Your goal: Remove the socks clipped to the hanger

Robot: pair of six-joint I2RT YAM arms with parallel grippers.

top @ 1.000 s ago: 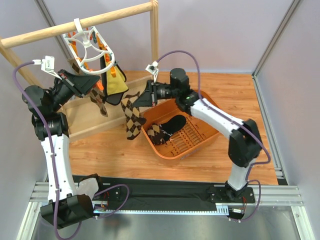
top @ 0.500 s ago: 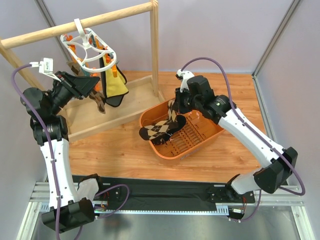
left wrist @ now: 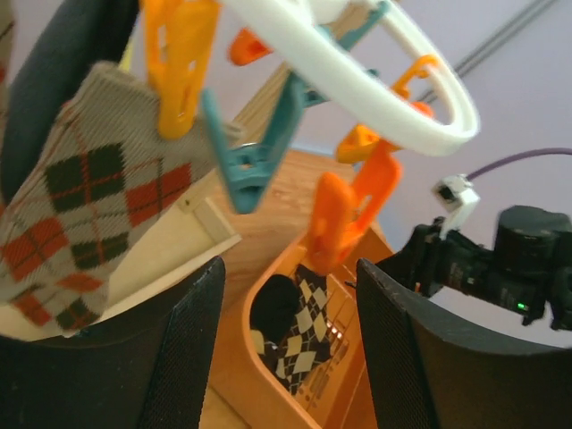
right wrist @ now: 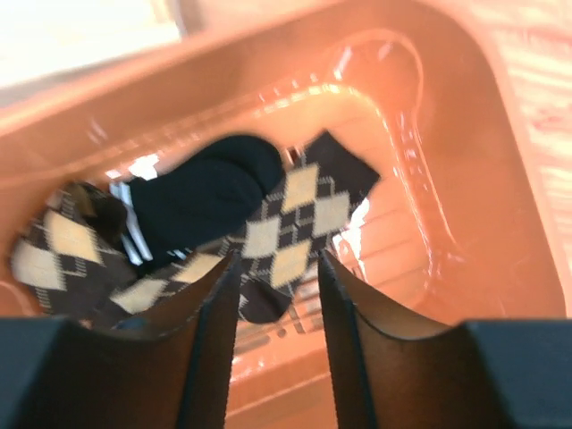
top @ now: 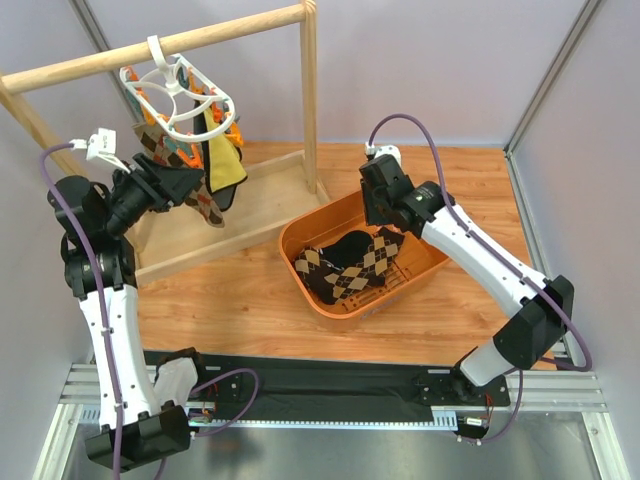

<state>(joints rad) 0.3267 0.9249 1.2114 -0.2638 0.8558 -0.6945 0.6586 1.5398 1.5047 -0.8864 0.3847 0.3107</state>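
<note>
The white hanger (top: 182,96) hangs by its hook on the wooden rail, orange and teal clips dangling. A beige-and-red argyle sock (top: 188,163) and a black-and-yellow sock (top: 224,165) are clipped to it. My left gripper (top: 196,182) is open just below and left of them, holding nothing. In the left wrist view the hanger ring (left wrist: 357,85), an orange clip (left wrist: 344,214) and the argyle sock (left wrist: 80,206) are above my open left gripper (left wrist: 290,273). My right gripper (right wrist: 279,259) is open over the orange basket (right wrist: 447,134), above a brown argyle sock (right wrist: 295,223) and a black sock (right wrist: 197,197).
The orange basket (top: 300,238) sits mid-table with several socks (top: 350,268) inside. The wooden rail frame (top: 310,95) and its base tray (top: 260,205) stand at the back left. Grey walls close in both sides.
My right arm swung across over the basket and opened, leaving the brown argyle sock inside. My left gripper opened and came off the hanger, which swung back.
</note>
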